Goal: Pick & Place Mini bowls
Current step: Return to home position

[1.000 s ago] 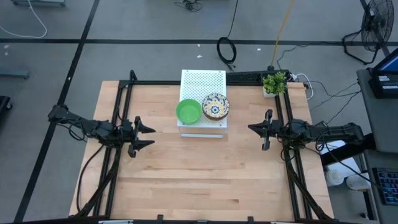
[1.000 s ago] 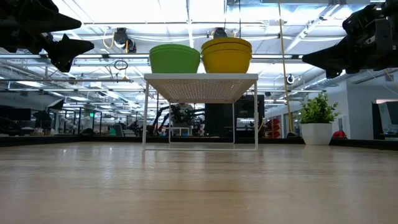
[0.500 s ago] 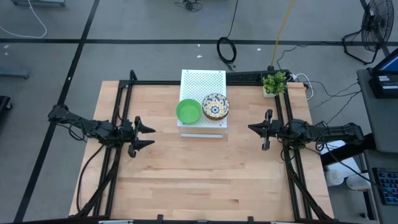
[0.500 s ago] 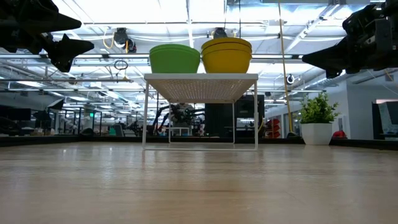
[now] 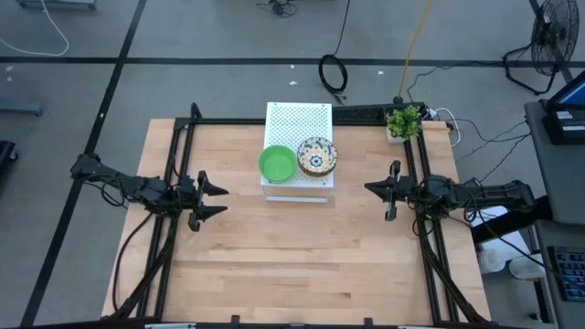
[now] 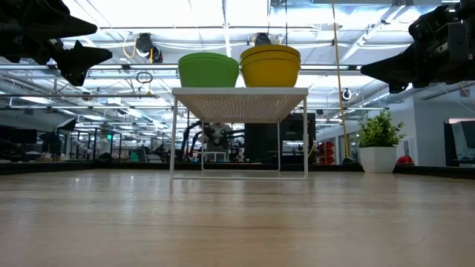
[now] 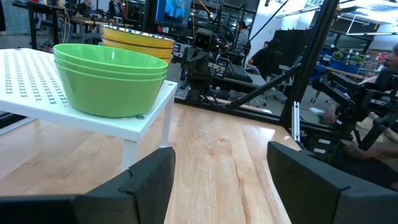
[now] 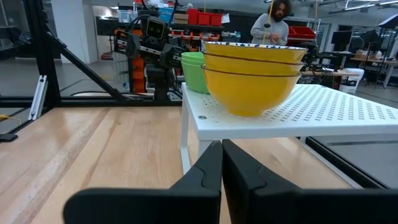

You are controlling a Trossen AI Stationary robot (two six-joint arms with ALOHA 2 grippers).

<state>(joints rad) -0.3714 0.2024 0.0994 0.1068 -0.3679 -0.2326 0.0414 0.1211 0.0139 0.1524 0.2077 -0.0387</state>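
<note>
Mini bowls [image 5: 278,164] nest in two stacks, seemingly three each, atop the shelf [image 5: 297,118].

You've got six mini bowls in two nested stacks of three, all upright with mouths up, on the white perforated shelf [image 5: 297,119]. They sit at its edge toward the open worktop [image 5: 302,256].

The green stack [image 5: 277,164] is on the left, plain bright green with rims stepped evenly. The patterned stack [image 5: 316,156] is on the right, yellow outside and white inside with a yellow-and-blue floral print.

The stacks sit just beside each other; can't tell if the rims touch.
</note>
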